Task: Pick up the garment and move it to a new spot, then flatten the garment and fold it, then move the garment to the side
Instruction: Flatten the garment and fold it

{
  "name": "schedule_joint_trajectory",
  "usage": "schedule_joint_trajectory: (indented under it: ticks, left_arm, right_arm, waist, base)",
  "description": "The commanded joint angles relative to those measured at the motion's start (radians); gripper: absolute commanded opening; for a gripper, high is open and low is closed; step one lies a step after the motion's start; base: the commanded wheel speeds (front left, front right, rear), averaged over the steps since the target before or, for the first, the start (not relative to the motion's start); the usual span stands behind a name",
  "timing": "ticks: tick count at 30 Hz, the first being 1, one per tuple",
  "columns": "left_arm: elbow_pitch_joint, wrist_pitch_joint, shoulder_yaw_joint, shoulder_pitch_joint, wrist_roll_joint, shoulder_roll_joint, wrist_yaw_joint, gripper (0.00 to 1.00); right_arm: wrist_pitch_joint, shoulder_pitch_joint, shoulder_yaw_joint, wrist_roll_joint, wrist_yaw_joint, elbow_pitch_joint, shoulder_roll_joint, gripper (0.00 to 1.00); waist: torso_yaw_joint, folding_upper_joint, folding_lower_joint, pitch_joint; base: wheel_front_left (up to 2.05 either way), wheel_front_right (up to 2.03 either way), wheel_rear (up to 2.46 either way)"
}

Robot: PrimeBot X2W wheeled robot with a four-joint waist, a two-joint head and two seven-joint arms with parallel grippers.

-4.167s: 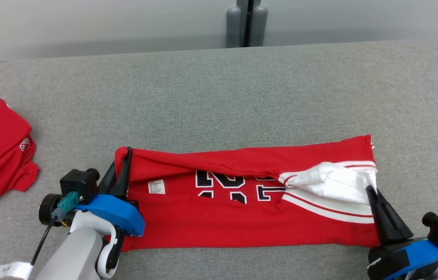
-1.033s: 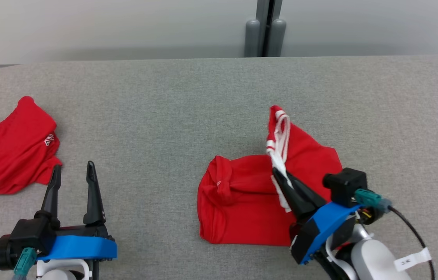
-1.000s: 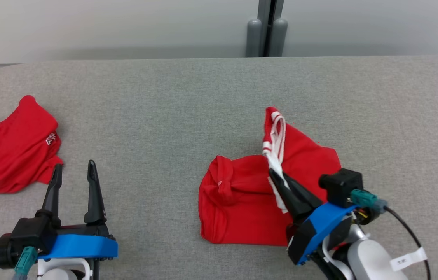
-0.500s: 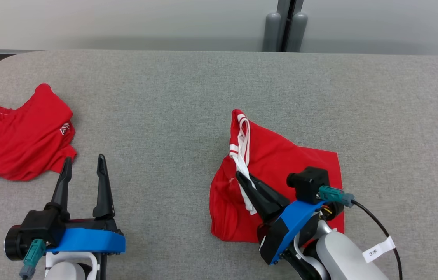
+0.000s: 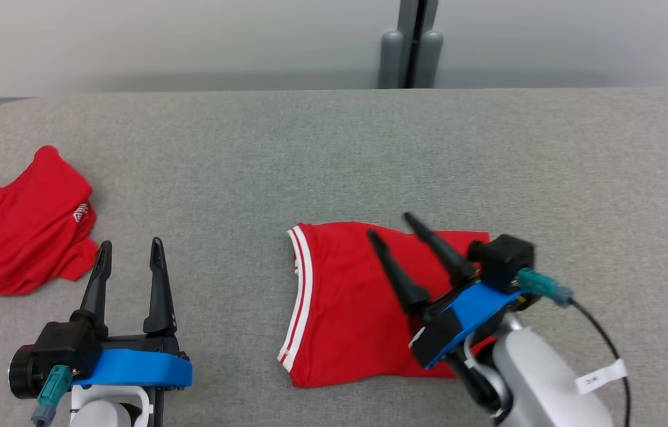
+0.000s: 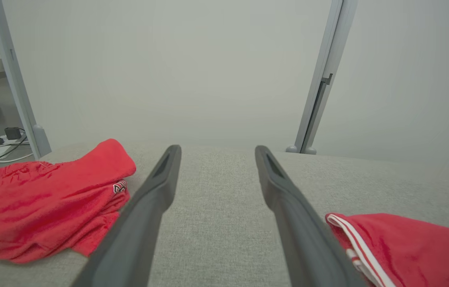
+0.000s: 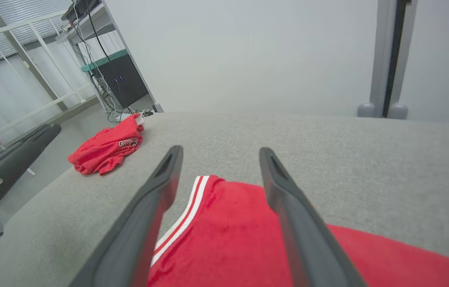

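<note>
Folded red garment (image 5: 339, 308) lies flat on the grey counter (image 5: 310, 148), centre-right; right gripper (image 5: 390, 225) hovers over it, fingers (image 5: 398, 270) spread, empty; left gripper (image 5: 131, 242) sits well apart, also spread.

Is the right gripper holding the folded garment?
No, the right gripper is open, its fingers spread over the folded garment with nothing pinched.
</note>
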Motion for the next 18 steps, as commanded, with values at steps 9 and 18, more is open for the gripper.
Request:
schedule_joint_trajectory:
  ticks: [9, 18]
  left_arm:
    - [-0.001, -0.004, 0.01, 0.021, 0.011, -0.001, -0.004, 1.0]
    - [0.007, -0.004, 0.027, 0.042, 0.026, -0.001, -0.005, 1.0]
  right_arm:
    - [-0.056, 0.082, -0.254, -0.17, 0.001, -0.089, -0.006, 1.0]
    - [-0.062, 0.243, -0.471, -0.244, 0.001, -0.211, -0.003, 1.0]
  waist:
    - [-0.058, 0.0, 0.0, -0.035]
    - [-0.092, 0.0, 0.0, -0.061]
  base:
    - [0.0, 0.0, 0.0]
    - [0.0, 0.0, 0.0]
